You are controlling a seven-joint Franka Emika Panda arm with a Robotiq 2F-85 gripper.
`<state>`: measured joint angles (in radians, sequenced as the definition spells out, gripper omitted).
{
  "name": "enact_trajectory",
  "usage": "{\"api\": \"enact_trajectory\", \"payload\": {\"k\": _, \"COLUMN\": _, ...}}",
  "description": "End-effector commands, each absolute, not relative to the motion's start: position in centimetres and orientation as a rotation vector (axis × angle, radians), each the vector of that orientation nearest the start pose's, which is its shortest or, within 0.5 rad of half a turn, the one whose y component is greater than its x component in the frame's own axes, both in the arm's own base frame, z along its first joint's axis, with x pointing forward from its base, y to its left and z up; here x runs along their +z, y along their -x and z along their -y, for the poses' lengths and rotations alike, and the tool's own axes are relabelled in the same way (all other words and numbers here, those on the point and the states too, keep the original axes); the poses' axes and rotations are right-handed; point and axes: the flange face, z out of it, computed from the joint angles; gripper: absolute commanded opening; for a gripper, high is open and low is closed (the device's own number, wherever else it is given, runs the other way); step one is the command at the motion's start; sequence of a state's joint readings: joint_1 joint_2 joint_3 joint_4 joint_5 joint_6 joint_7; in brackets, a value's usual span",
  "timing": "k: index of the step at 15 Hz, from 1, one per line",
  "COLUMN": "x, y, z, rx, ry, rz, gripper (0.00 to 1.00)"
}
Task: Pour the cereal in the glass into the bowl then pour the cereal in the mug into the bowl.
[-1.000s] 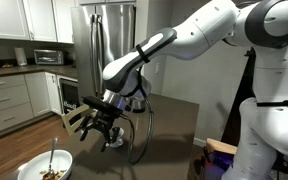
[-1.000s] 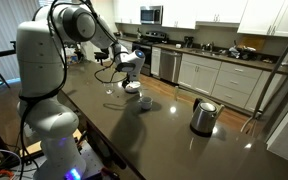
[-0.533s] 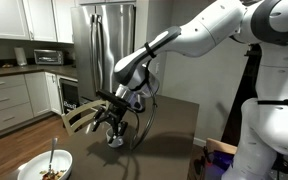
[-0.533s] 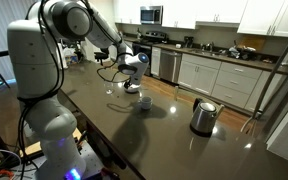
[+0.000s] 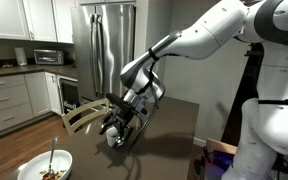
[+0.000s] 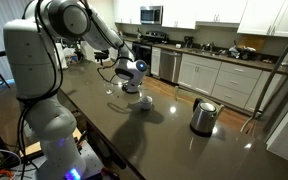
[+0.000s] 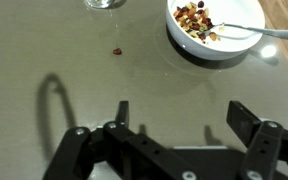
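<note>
The white bowl (image 7: 210, 32) sits at the top right of the wrist view with cereal (image 7: 195, 17) and a metal spoon (image 7: 254, 31) in it. The same bowl (image 5: 44, 166) shows near the table's front in one exterior view (image 6: 144, 101). The base of the glass (image 7: 104, 3) stands at the top edge, left of the bowl. A small white mug (image 5: 114, 140) stands off to the side of my gripper (image 5: 119, 122). My gripper (image 7: 184, 115) hangs open over bare table with nothing between its fingers. One stray cereal piece (image 7: 117, 52) lies on the table.
A steel kettle (image 6: 203, 116) stands farther along the dark table (image 6: 174, 135). Kitchen counters (image 6: 224, 70) and a fridge (image 5: 109, 45) line the walls behind. The robot's white base (image 6: 74, 168) stands at the table's edge.
The gripper has swung away from the bowl and now hangs over bare table beside the mug. It has stayed open. Bowl, glass and mug have not moved.
</note>
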<state>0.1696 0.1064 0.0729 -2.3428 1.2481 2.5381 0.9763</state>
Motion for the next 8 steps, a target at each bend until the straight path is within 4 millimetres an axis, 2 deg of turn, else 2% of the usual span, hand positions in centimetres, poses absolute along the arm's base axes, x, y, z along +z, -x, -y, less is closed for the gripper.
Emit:
{"api": "enact_trajectory", "payload": {"k": 1, "x": 27.8, "y": -48.6, "z": -11.6, "rx": 0.496, "ry": 1.52, "rz": -1.941, "gripper": 1.0}}
{"api": "enact_trajectory", "payload": {"k": 8, "x": 25.5, "y": -47.2, "z": -12.4, "rx": 0.534, "ry": 1.513, "rz": -2.032, "gripper": 0.98}}
